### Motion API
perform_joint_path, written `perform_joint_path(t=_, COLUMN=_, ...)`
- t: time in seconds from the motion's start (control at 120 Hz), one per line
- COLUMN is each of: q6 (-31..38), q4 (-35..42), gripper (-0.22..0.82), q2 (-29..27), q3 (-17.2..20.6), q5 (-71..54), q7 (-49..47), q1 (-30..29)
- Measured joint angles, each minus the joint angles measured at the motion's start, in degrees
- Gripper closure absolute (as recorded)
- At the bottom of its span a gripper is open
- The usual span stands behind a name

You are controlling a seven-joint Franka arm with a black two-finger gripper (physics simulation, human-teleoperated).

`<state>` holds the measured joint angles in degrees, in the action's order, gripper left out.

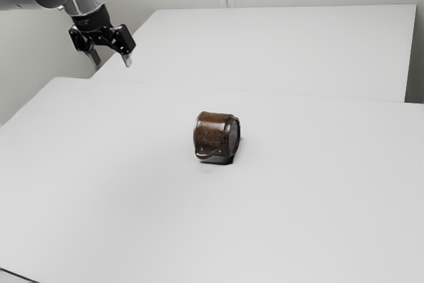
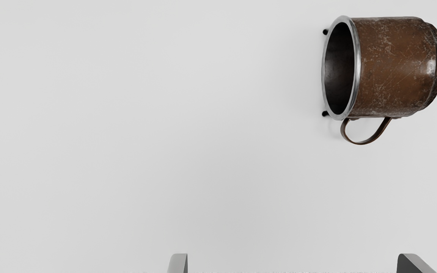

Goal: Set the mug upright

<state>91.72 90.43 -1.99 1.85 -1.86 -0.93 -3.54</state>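
Observation:
A brown, worn metal mug lies on its side on the table, its handle low on the side nearer the exterior camera. High above the table, at the exterior view's upper left, hangs my gripper, well apart from the mug. In the wrist view the mug shows its dark mouth, silver rim and looped handle. My gripper is open there, its two fingertips wide apart with nothing between them.
The mug rests on a white table. Behind it stands a second white surface, with pale walls around. A dark line crosses the exterior view's lower left corner.

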Motion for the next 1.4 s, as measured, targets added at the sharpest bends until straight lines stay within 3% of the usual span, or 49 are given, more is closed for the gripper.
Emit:
perform_joint_path(t=0.417, q6=0.45, q4=5.22, gripper=0.0, q2=-1.43, q3=-0.17, q5=0.06, q7=-0.15, q1=0.41)
perform_joint_path(t=0.667, q6=5.63, q4=10.73, gripper=0.0, q2=-0.74, q3=-0.18, q5=2.62, q7=-0.3, q1=0.53)
perform_joint_path(t=0.85, q6=11.46, q4=12.07, gripper=0.0, q2=3.43, q3=-0.23, q5=7.73, q7=1.0, q1=0.89)
perform_joint_path(t=0.967, q6=15.67, q4=13.26, gripper=0.0, q2=6.0, q3=-0.25, q5=13.7, q7=4.64, q1=-0.21)
perform_joint_path(t=1.108, q6=19.7, q4=14.39, gripper=0.0, q2=9.48, q3=-0.25, q5=22.64, q7=11.77, q1=-5.51)
perform_joint_path(t=1.4, q6=22.45, q4=13.68, gripper=0.0, q2=16.83, q3=0.15, q5=38.79, q7=28.26, q1=-8.38)
